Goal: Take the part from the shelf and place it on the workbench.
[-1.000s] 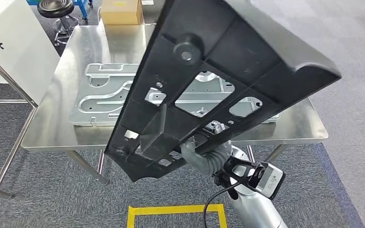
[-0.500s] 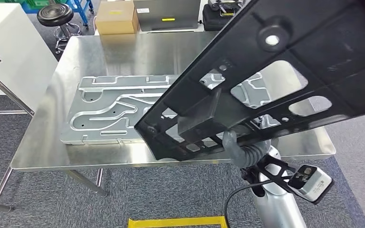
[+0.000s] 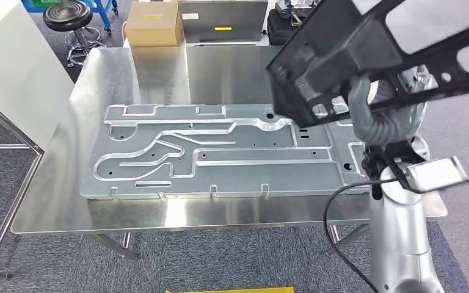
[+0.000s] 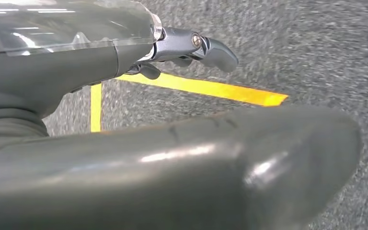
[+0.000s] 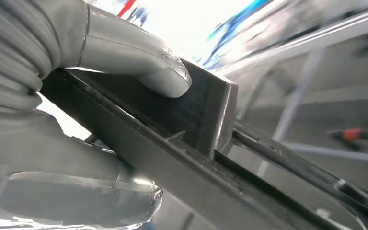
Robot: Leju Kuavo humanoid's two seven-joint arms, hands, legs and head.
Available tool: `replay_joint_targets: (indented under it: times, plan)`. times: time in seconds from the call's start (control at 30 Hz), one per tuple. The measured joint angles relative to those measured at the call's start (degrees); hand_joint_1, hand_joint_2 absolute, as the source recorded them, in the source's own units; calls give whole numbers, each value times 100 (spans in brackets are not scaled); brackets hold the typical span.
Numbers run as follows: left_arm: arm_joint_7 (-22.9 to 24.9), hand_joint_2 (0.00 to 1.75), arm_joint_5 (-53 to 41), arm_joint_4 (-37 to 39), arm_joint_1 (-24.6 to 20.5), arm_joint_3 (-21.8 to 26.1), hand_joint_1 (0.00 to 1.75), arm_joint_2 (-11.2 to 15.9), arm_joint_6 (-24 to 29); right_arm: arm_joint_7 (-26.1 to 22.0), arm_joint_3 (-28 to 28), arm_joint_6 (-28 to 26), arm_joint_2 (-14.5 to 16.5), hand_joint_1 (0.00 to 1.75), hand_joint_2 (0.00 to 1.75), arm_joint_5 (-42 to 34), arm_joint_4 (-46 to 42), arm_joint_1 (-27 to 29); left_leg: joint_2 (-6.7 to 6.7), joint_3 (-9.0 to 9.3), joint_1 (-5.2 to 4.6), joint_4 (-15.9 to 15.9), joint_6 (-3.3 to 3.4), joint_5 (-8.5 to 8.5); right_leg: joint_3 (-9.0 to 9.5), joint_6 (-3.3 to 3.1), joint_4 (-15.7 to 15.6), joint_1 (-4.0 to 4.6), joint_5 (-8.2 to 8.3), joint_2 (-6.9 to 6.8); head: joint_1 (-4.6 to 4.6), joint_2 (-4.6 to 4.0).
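A large black plastic part (image 3: 342, 55) with cut-out openings hangs tilted above the right end of the steel workbench (image 3: 159, 67). My right hand (image 3: 366, 116) grips it from below at a raised block. In the right wrist view the grey thumb (image 5: 139, 67) presses on that black block (image 5: 206, 115), and another grey finger shows below the part's edge. My left hand (image 4: 76, 72) hangs over grey carpet and holds nothing, its fingers apart.
A big stamped silver metal panel (image 3: 207, 152) lies across most of the workbench. Behind the bench stand a cardboard box (image 3: 154, 23), a grey case (image 3: 223, 19) and a black stool (image 3: 67, 13). A white cabinet (image 3: 6, 61) is at the left. Yellow tape (image 4: 196, 88) marks the floor.
My right arm has swung the black part up and to the right, uncovering the metal panel. The view has also shifted a little, and the bench looks nearer.
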Motion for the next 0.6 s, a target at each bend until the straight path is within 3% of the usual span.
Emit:
replay_joint_targets:
  times: [0.07,0.1,0.13,0.2,0.27,0.43,0.5,0.57,0.6]
  plan:
    - [-12,0,-1,0,-18,-24,0,4,-3,261,31,-490,-118,175,175,685,370,-324,0,19,1,2,18,-19,-439,45,725,-25,-212,-3,0,0]
    - [-16,0,-1,0,-22,-32,0,6,-3,402,72,-689,-174,175,175,1010,562,-457,-2,30,3,6,17,-30,-570,61,879,-39,-179,-5,0,0]
    - [-19,0,-1,0,-23,-38,0,6,-3,548,132,-854,-227,175,175,1326,745,-593,-7,45,7,13,10,-43,-594,71,807,-53,-26,-7,0,0]
    - [-21,0,-1,0,-24,-47,0,6,-3,845,298,-1092,-313,175,175,1958,1116,-913,-18,73,15,41,-25,-78,-381,81,133,-82,468,-13,0,0]
    - [-24,0,-1,0,-33,-61,0,15,-2,1182,514,-1252,-354,175,175,2695,1509,-1300,-23,65,-4,80,-84,-108,-145,49,-491,-72,754,-13,0,0]
    - [-25,0,-2,0,-61,-142,0,39,5,1952,1400,-1230,-322,175,175,4359,2657,-2108,-10,4,-1,183,-244,-185,-99,-162,-673,-53,796,4,-1,0]
    - [-26,0,-2,0,-66,-177,0,40,-5,2090,1754,-1138,-202,175,175,4658,3103,-2357,-5,-219,14,697,-296,-478,-91,-230,-688,-54,807,-4,-1,0]
    - [-26,0,-1,0,-67,-200,0,40,-18,2183,2128,-1056,-20,175,175,4902,3623,-2539,-4,-575,17,1465,-321,-795,-88,-262,-687,-29,804,0,-1,0]
    - [-25,0,-1,0,-67,-212,0,40,-22,2211,2311,-1030,87,175,175,5009,3906,-2593,-4,-692,17,1689,-322,-835,-84,-271,-686,-14,800,2,-1,0]
